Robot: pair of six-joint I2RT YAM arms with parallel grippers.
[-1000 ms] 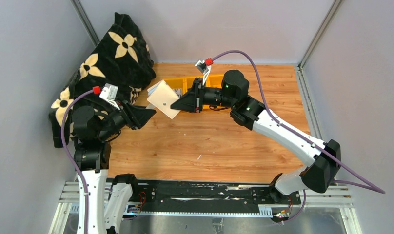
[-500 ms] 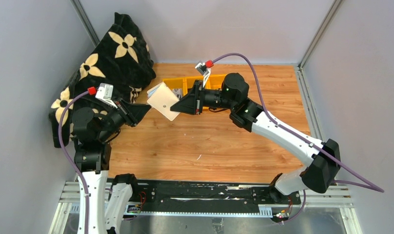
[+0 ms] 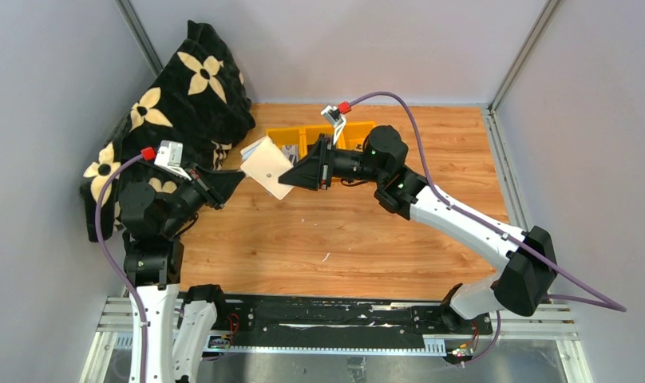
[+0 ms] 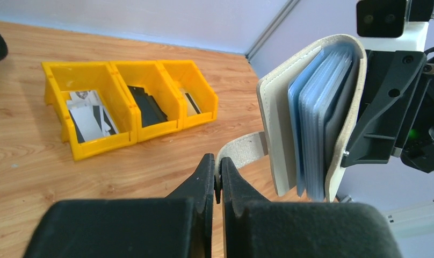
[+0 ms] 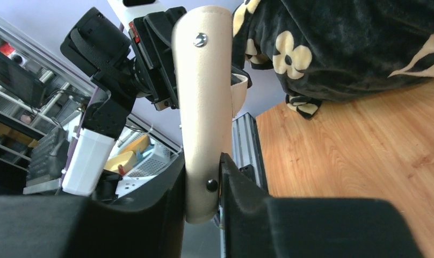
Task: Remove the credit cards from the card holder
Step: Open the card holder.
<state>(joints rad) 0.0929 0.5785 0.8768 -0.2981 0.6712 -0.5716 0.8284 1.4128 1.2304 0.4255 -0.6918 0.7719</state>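
The left gripper (image 4: pixel 219 166) is pressing its black fingers flat together, and the curved end of the snap tab (image 4: pixel 243 150) is meeting their tips, so it appears to be nipping that strap. The right gripper (image 5: pixel 204 183) is clamping the lower edge of the card holder (image 5: pixel 202 97), one finger on each face.

The card holder is hanging in the air between the two arms, above the table's far left part, standing on edge. Its cream cover is looking smooth and leathery with stitched borders, folding round a rounded spine. A small metal snap stud (image 5: pixel 200 38) is shining near its top. Inside, a stack of pale blue, glossy plastic sleeves (image 4: pixel 318 102) is fanning slightly apart.

Beyond it, three yellow plastic bins (image 4: pixel 102 146) are sitting side by side on the wood-grain table (image 3: pixel 343 231). Flat grey-white credit cards (image 4: pixel 88 115) are lying in the leftmost bin and dark ones in the middle. A plush black blanket (image 3: pixel 191 88) with cream flowers is slumping in the far left corner.
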